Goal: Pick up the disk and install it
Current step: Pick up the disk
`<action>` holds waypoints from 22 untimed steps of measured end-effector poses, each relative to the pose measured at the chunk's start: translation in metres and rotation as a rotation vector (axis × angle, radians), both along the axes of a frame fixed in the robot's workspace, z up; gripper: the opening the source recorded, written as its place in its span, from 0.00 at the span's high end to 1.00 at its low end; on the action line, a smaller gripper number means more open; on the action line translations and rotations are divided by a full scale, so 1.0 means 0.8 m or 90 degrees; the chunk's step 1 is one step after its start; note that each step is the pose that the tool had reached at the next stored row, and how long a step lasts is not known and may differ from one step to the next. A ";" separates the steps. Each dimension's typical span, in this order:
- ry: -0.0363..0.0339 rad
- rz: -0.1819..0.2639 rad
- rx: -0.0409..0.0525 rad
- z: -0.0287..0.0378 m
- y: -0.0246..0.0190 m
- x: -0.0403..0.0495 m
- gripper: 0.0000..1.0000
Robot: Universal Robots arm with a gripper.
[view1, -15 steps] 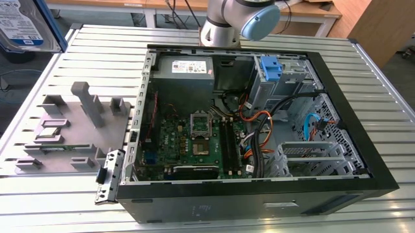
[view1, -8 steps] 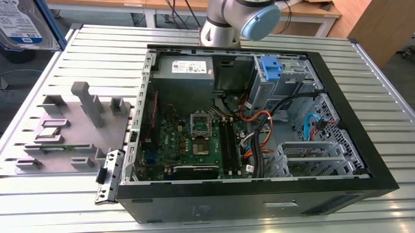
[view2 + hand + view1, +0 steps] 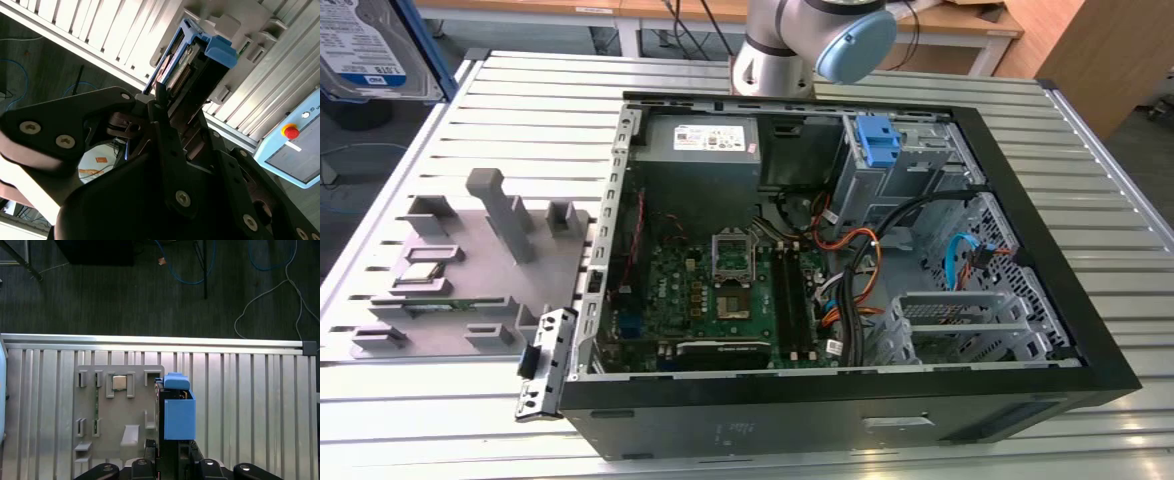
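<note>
Hand (image 3: 172, 454) grips the disk (image 3: 178, 420), jaws closed on its flat sides. Disk stands edge-on and projects past the jaw tips. Beyond it, clear of the hand, a grey tray (image 3: 100, 410) lies on the slatted worktop (image 3: 250, 405), beside an open computer case (image 3: 854, 250).

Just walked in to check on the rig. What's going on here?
The robot's hand is clamped on the disk, a drive in a blue bracket, and holds it up over the grey parts tray on the slatted table. The open computer case sits on the same table beside the tray. The disk is not yet installed in it.
</note>
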State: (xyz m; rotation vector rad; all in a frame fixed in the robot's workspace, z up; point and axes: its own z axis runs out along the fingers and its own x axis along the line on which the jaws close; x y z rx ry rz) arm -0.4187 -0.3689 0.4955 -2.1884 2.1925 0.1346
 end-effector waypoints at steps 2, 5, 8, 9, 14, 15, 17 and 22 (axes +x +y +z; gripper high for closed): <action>0.0000 0.000 0.0006 0.0002 0.0000 0.000 0.65; 0.0000 0.000 0.0020 0.0002 0.0000 0.000 0.65; 0.0002 0.000 0.0020 0.0009 0.0000 0.000 0.65; 0.0002 0.000 0.0021 0.0015 0.0000 0.000 0.65; 0.0001 0.000 0.0023 0.0063 0.0000 0.000 0.65; 0.0001 0.000 0.0023 0.0069 0.0000 0.000 0.65; 0.0000 0.000 0.0024 0.0075 0.0000 0.000 0.65; 0.0001 0.000 0.0033 0.0096 0.0000 0.000 0.65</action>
